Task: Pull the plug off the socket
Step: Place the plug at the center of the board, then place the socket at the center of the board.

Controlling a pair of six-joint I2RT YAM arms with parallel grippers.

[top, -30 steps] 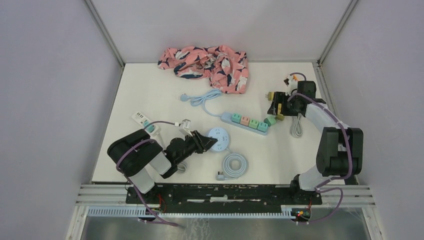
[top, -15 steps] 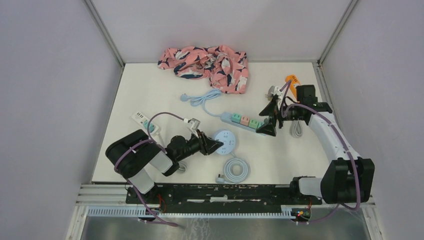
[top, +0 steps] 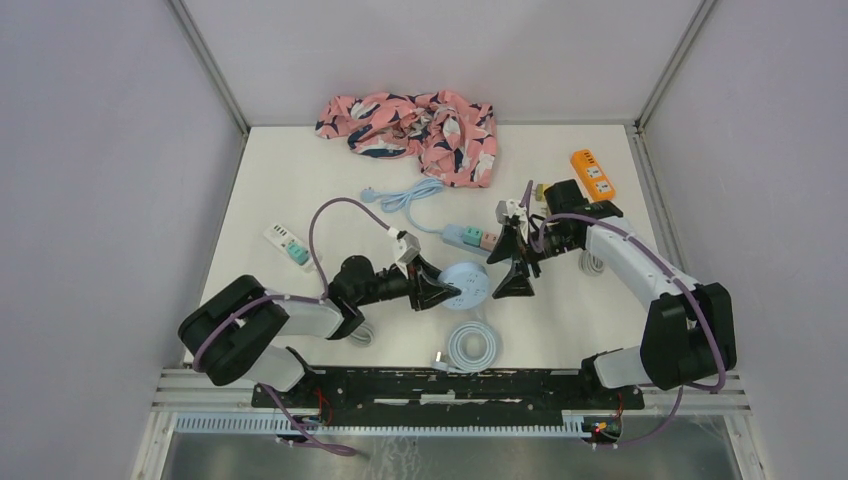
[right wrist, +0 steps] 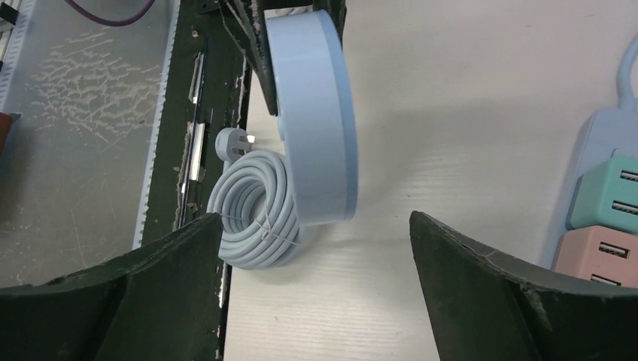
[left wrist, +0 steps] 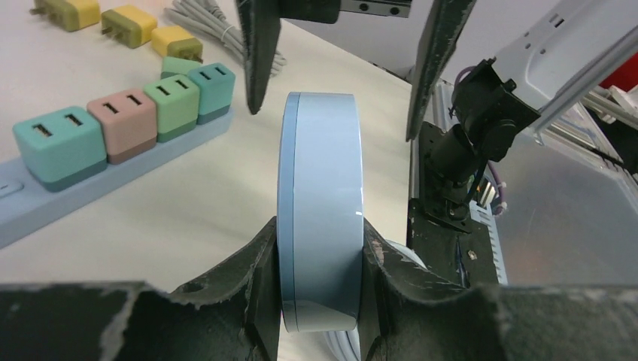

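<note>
A round light-blue socket (left wrist: 320,188) stands on edge, and my left gripper (left wrist: 320,256) is shut on its two flat faces. From above, the socket (top: 468,283) sits just right of the left gripper (top: 432,293). No plug shows on the parts of it I can see. My right gripper (top: 508,263) faces it from the right side with jaws wide open and nothing between them. Its fingers (left wrist: 256,53) stand apart from the socket (right wrist: 312,113). Coloured cube plugs (left wrist: 120,124) sit in a long blue power strip (top: 462,236).
The socket's coiled blue cable (right wrist: 252,210) lies near the front edge. Loose yellow plugs (left wrist: 128,26) lie behind the strip. An orange strip (top: 592,173), a patterned cloth (top: 415,122) and a small white strip (top: 283,240) lie further off.
The left gripper has carried the round socket to the right and tipped it on edge. The right arm has swung left from the back right, and its jaws have opened wide.
</note>
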